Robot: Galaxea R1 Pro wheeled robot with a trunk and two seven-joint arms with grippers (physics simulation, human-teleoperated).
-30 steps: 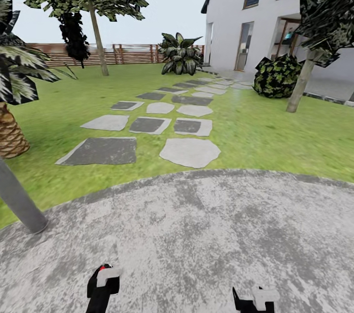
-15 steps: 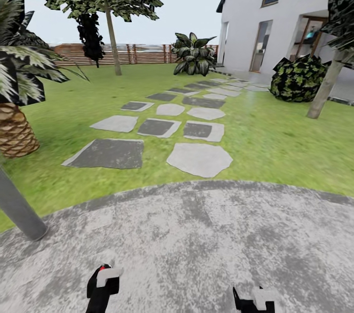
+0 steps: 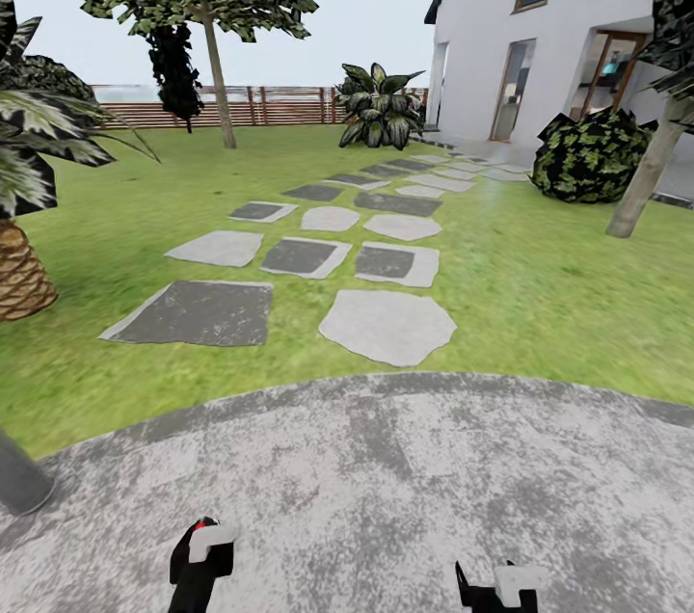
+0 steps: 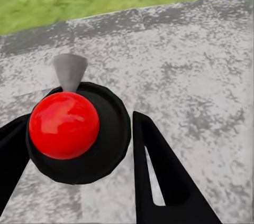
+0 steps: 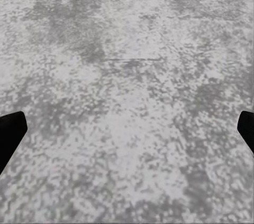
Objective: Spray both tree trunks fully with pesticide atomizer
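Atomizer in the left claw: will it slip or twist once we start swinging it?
Probably rigid: the atomizer looks like hard, glossy plastic. Its round black body sits between the left claw's fingers, so it may rotate or slip on the curved wall. Weight can't be judged.

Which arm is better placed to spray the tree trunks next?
Left. The left fingers appear to grip the atomizer, with its red top and grey nozzle. The right fingers are spread wide with nothing between them, above the grey paving.
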